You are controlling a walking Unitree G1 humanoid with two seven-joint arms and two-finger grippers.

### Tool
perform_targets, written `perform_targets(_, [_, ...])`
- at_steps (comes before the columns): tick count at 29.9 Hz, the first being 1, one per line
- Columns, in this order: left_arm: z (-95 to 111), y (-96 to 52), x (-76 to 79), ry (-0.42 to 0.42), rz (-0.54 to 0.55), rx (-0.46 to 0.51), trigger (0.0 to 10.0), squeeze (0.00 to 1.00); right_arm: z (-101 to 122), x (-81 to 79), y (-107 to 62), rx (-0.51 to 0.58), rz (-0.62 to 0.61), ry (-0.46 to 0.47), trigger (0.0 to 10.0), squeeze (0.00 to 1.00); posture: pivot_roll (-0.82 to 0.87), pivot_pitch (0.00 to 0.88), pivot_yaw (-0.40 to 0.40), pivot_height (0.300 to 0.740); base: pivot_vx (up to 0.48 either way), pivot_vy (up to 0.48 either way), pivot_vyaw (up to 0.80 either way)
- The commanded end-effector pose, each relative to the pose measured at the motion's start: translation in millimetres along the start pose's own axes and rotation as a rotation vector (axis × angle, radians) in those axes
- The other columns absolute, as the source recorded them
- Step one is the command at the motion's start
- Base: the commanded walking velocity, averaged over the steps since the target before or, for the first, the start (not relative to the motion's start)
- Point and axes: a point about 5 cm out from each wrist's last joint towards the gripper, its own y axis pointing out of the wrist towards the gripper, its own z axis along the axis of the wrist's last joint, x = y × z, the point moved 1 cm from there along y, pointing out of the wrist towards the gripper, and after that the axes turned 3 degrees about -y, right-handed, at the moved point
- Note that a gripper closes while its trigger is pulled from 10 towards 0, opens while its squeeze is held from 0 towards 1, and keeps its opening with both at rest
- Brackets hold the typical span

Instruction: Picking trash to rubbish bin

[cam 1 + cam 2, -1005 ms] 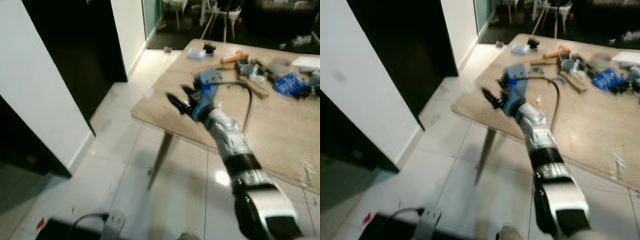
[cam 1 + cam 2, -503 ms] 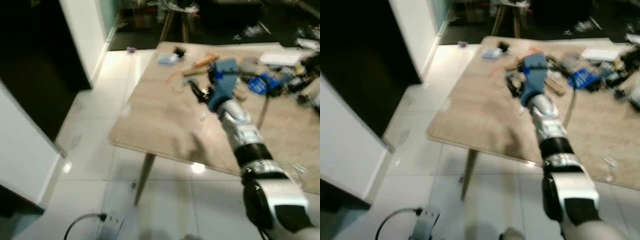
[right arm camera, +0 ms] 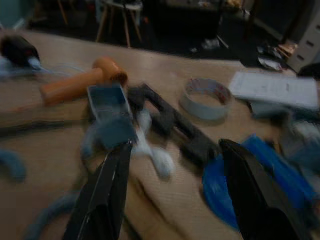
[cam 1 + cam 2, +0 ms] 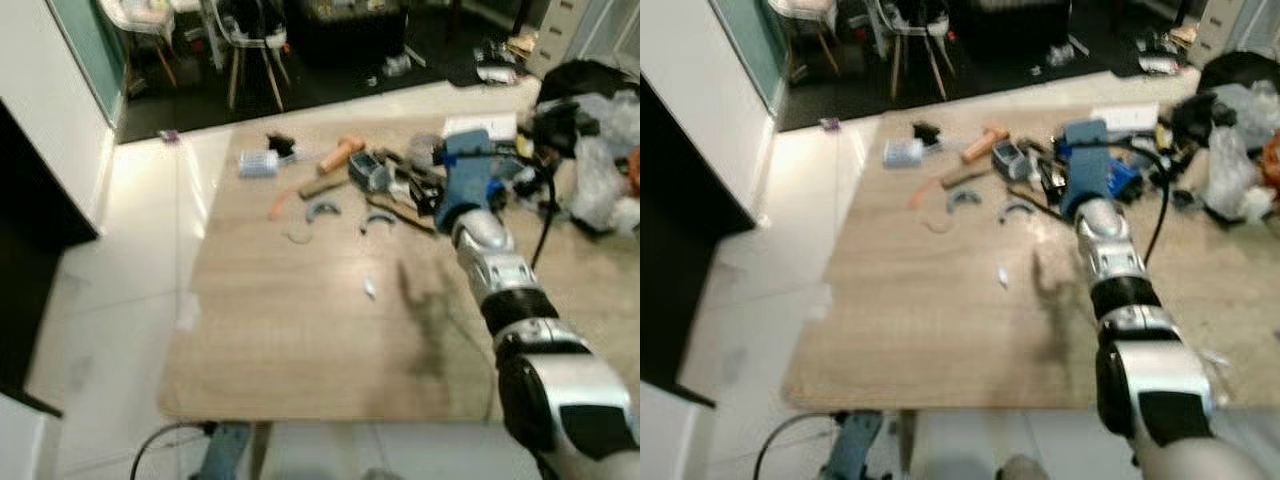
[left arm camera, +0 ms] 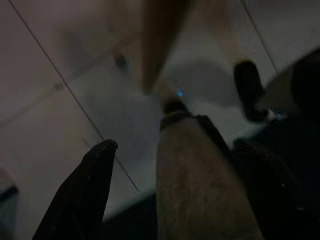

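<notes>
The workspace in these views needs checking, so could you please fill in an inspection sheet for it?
Surface: wooden table, near half bare.
Job's things: small white scrap mid-table; rubbish bin nothing seen.
Clutter: orange handle, tape roll, blue packet, white paper, plastic bags.
Grippers: right gripper open, above the clutter; left gripper open, low over the floor tiles.
Cables: black cable along the right arm.
Surroundings: chairs beyond the table.

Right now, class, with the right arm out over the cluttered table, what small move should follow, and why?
Probably ease the right gripper down toward the white scrap just ahead. Its fingers stand open and hold nothing, with the tape roll farther off.
</notes>
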Motion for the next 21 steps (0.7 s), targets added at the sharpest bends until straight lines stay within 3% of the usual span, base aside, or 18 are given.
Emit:
perform_targets(1, [-17,-3.4,-2.8,0.007,0.009,-0.059,10.0,0.0,-12,-18.2,-0.8,-0.054,0.068,0.005,10.0,0.0,-0.15,0.046,0.075,0.74,0.0,0.0,0.0])
perform_targets(3, [-19,-4.0,-3.2,0.018,0.011,-0.066,10.0,0.0,-20,-32.2,-1.8,-0.102,0.138,0.016,10.0,0.0,-0.15,0.047,0.076,0.74,0.0,0.0,0.0])
perform_targets(10, [-21,-4.3,-2.9,0.024,0.01,-0.068,10.0,0.0,-31,-41.2,-4.4,-0.166,0.201,-0.006,10.0,0.0,-0.14,0.054,0.075,0.74,0.0,0.0,0.0])
perform_targets(15, [-22,-4.5,-2.3,0.021,0.009,-0.068,10.0,0.0,-35,-32.5,-5.0,-0.196,0.16,-0.049,10.0,0.0,-0.14,0.058,0.074,0.74,0.0,0.0,0.0])
perform_targets(21, [-22,-4.6,-2.0,0.021,0.006,-0.068,10.0,0.0,-43,-30.4,-6.8,-0.248,0.14,-0.031,10.0,0.0,-0.14,0.061,0.074,0.74,0.0,0.0,0.0])
